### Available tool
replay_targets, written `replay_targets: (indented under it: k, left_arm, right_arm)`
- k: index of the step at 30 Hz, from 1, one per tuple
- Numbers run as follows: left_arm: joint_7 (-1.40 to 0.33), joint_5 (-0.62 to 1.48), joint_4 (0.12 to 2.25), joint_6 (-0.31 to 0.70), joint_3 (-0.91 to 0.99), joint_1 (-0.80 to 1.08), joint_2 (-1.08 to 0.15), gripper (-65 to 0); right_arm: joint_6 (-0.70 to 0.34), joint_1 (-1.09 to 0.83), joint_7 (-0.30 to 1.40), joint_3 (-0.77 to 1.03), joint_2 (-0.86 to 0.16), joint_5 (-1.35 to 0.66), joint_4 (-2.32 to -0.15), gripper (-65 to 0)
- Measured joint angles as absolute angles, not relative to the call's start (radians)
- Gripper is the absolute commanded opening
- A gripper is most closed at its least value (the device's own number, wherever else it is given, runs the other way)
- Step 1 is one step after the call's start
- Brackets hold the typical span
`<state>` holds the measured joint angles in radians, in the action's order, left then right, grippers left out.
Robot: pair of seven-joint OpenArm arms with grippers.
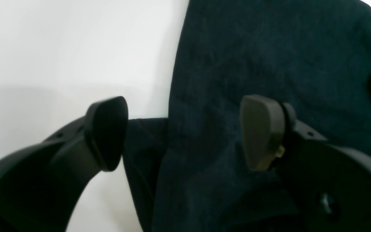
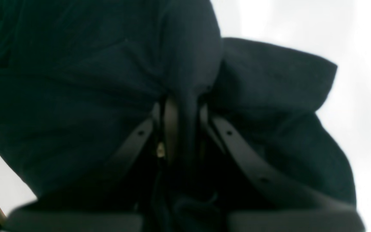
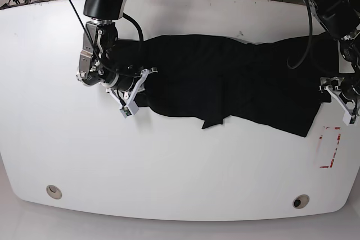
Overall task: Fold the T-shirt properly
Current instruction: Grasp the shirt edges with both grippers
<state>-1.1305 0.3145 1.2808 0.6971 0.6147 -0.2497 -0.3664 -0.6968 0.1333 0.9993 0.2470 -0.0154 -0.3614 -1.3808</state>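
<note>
Along the table [image 3: 180, 155], the T-shirt [image 3: 236, 85] is lying lengthwise between your arms: right gripper [image 2: 182, 129] is pinching one end, left gripper [image 1: 184, 132] is gaping wide over the other.

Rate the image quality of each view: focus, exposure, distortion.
Left wrist: soft focus; white table washed out; the open left gripper stands black against it. Right wrist: blurred and dark; T-shirt nearly textureless, bunched in the shut right gripper; background overexposed. Base: sharpest, evenly lit, table edges bowed by a wide lens, faint shadows under the arms.
</note>
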Motion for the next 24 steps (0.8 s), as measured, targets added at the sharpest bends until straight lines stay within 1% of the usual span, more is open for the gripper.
replay_targets:
  k: [7,10,15,19,24]
  left_arm:
    - [-1.121,0.314,1.263,0.697,0.608,-0.252,-0.369,-13.7]
    - [-1.076,0.314,1.195,0.697,0.616,-0.259,-0.372,-13.5]
    - [-1.071,0.305,1.126,0.697,0.619,-0.255,-0.372,-13.7]
    - [-1.048,0.31,1.074,0.696,0.621,-0.268,-0.375,-14.7]
    - [-1.029,0.315,1.032,0.696,0.621,-0.274,-0.373,-18.0]
  right_arm:
    - [-0.697,0.133,1.006,0.247,-0.017,-0.362,-1.391,-63.7]
    - [-0.697,0.134,1.007,0.245,-0.017,-0.358,-1.391,-63.8]
    - [-0.696,0.134,1.015,0.245,-0.016,-0.354,-1.391,-63.8]
    - [-0.696,0.134,1.017,0.244,-0.017,-0.354,-1.391,-63.7]
    - [-0.696,0.135,1.018,0.242,-0.02,-0.355,-1.391,-63.7]
